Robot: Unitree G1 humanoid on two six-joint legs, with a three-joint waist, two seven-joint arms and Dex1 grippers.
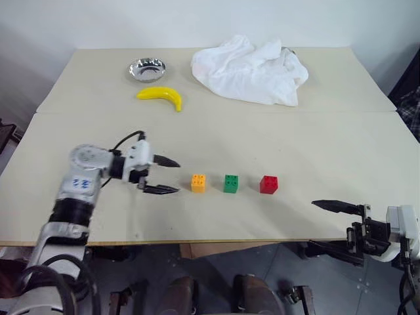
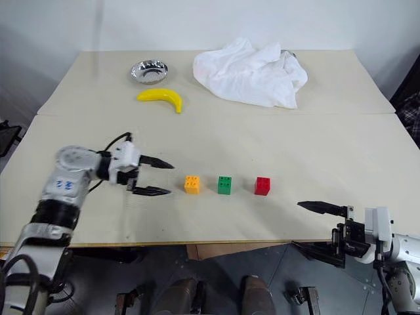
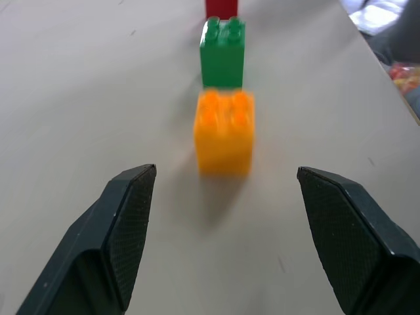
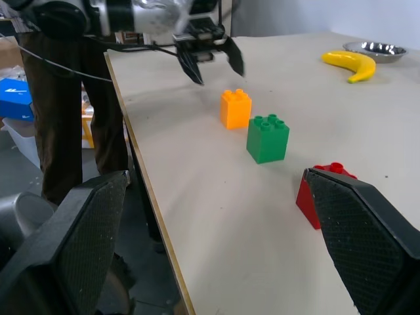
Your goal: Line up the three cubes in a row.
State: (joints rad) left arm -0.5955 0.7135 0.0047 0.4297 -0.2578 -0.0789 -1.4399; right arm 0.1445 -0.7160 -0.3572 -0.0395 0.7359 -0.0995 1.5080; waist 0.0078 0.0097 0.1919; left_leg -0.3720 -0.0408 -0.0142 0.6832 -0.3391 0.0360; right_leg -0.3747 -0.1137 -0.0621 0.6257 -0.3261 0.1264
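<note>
Orange cube [image 1: 198,183], green cube [image 1: 231,184], red cube [image 1: 268,184] seemingly aligned; left tool [image 1: 167,175], right tool [image 2: 314,226] spread apart.

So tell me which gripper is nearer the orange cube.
Left. The left gripper sits open just beside the orange cube, not touching; the right gripper is open past the red cube.

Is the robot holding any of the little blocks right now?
No. The left gripper is open beside the orange block, not touching it. The right gripper is open too.
</note>
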